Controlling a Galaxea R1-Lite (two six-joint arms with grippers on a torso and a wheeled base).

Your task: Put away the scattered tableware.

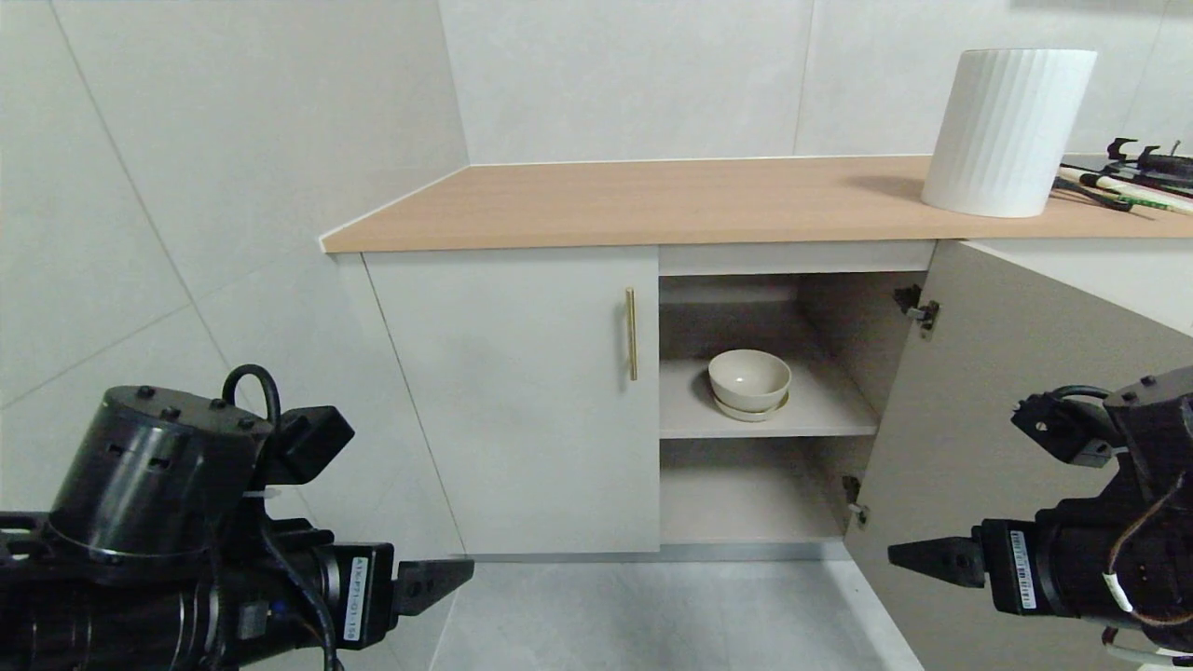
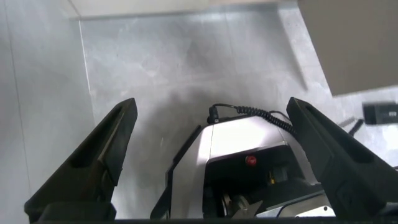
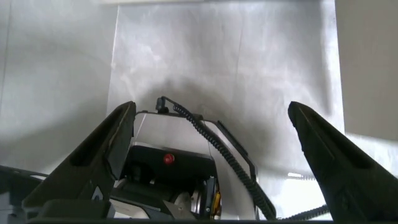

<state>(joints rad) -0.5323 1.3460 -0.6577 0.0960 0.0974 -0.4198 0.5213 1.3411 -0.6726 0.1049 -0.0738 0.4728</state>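
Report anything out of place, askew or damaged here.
Nothing looks spilled or damaged. The right cabinet door stands wide open while the left door is shut. Inside, a bowl sits upright on a plate on the upper shelf. A loose heap of tools lies at the right end of the countertop beside the white ribbed container.

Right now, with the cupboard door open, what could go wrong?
1. The open door hangs right beside the right end effector, so a swing of that arm might bang it.
2. The bowl sits on a plate on the shelf; a careless nudge could probably slide or tip the pair.
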